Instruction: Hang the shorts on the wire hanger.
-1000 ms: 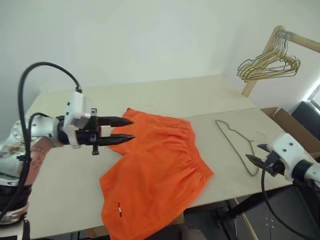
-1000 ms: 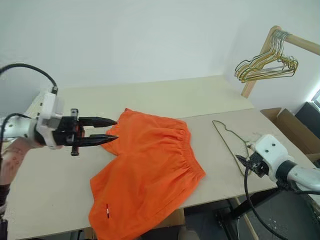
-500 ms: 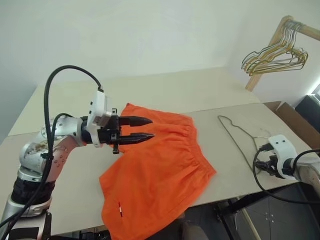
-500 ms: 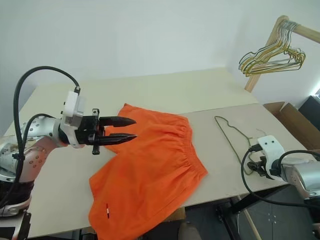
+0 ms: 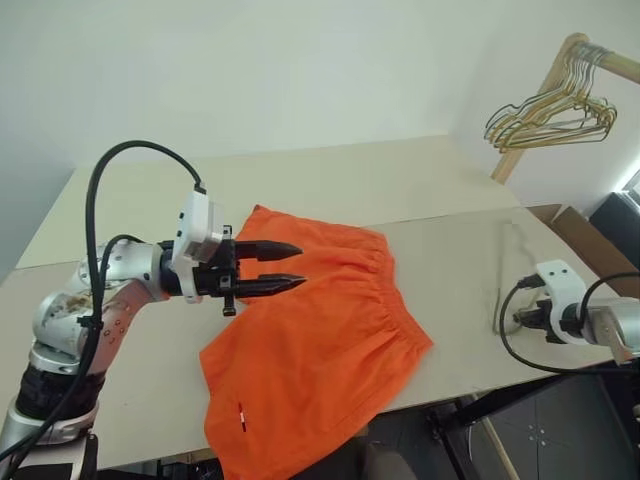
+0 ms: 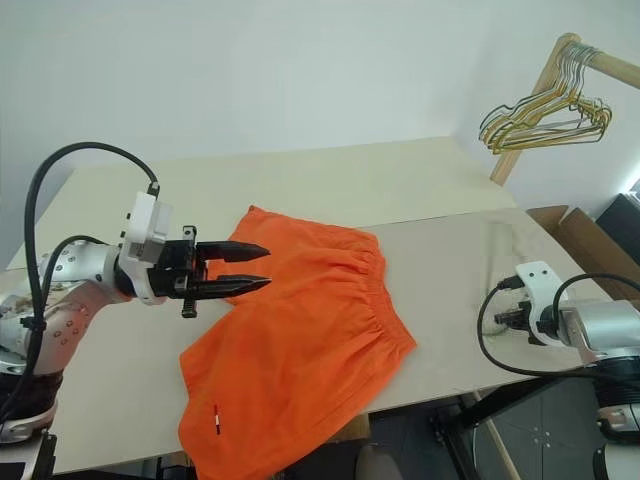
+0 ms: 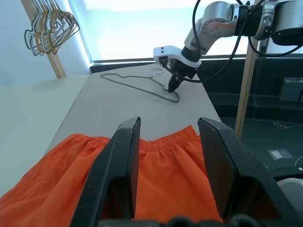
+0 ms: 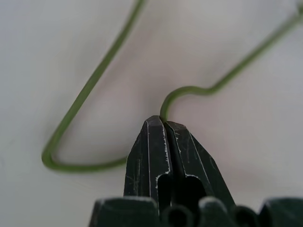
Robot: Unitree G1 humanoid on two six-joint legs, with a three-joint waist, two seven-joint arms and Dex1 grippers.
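Observation:
The bright orange shorts (image 5: 320, 330) lie flat in the middle of the table (image 5: 420, 190), with the gathered waistband toward the right. My left gripper (image 5: 300, 265) hovers open just above their upper left part, pointing right, with nothing between its fingers. Near the table's right edge my right gripper (image 8: 164, 122) is shut on the thin olive wire hanger (image 8: 85, 92), pinching a bend of the wire with its tips down at the tabletop. The hanger (image 7: 142, 87) lies well clear of the shorts. In the head views it is only a faint streak.
A bunch of pale gold wire hangers (image 5: 550, 110) hangs on a wooden rack at the back right. A cardboard box (image 5: 570, 220) sits past the table's right edge. Bare tabletop separates the shorts from the hanger.
My right gripper has come down onto the table and shut on the hanger's wire, and the hanger has shifted from where it lay. My left gripper has moved some way to the right.

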